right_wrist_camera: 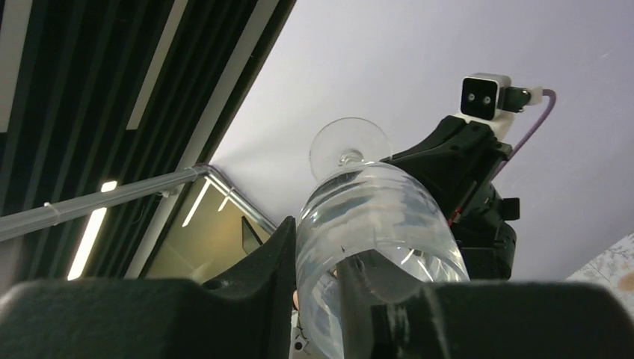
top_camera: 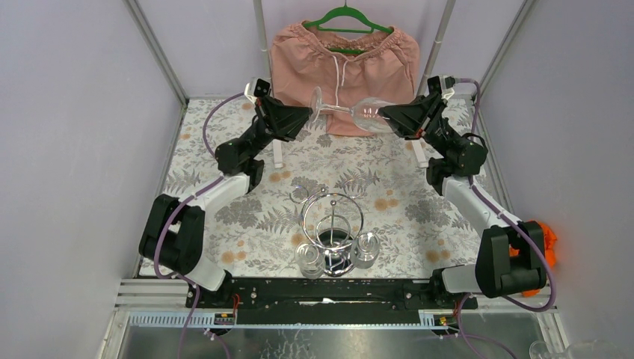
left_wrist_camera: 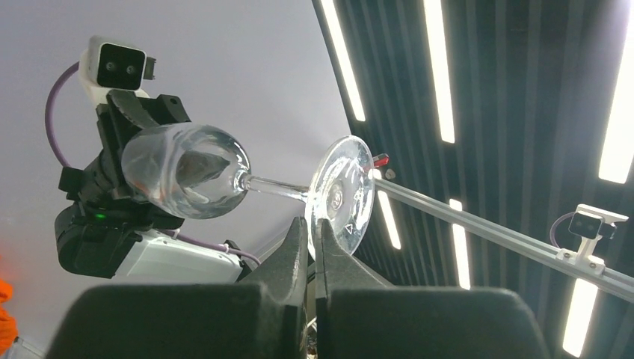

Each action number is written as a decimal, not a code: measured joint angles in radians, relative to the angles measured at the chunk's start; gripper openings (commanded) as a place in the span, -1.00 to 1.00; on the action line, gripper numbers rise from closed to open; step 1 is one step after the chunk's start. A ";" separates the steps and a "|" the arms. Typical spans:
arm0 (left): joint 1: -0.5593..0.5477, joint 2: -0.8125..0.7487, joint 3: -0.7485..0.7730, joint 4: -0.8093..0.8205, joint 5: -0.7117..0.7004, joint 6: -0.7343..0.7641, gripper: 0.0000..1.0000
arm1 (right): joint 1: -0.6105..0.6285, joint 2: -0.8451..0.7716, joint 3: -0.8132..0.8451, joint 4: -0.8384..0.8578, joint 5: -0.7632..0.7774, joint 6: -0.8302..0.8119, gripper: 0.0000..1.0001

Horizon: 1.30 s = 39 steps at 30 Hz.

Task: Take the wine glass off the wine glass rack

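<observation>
— What do you have from above?

— I see the wine glass (top_camera: 359, 113) lying sideways in the air, off the surface (top_camera: 419, 202), in front of pink shorts (top_camera: 344, 63) on a green hanger (top_camera: 345, 15). My left end effector (top_camera: 309, 114) is at its foot and my right end effector (top_camera: 383, 114) is at the bowl's mouth.

— And the stand?

— The wine glass rack (top_camera: 333, 217) stands near the arm bases, with two other glasses (top_camera: 310, 258) at its near side. I can't tell whether the right one grips.
</observation>
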 measured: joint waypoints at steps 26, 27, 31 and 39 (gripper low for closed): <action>-0.006 -0.003 -0.008 -0.002 0.012 0.029 -0.14 | 0.015 -0.105 0.000 -0.014 -0.047 -0.086 -1.00; -0.007 -0.003 -0.008 -0.002 0.016 0.032 -0.07 | 0.016 -0.116 0.000 -0.027 -0.051 -0.100 -1.00; -0.006 -0.003 -0.008 -0.003 0.039 0.045 0.29 | 0.021 -0.163 0.000 -0.094 -0.069 -0.162 -1.00; 0.040 -0.002 -0.026 -0.007 0.085 0.078 0.39 | 0.037 -0.250 0.027 -0.349 -0.106 -0.338 -1.00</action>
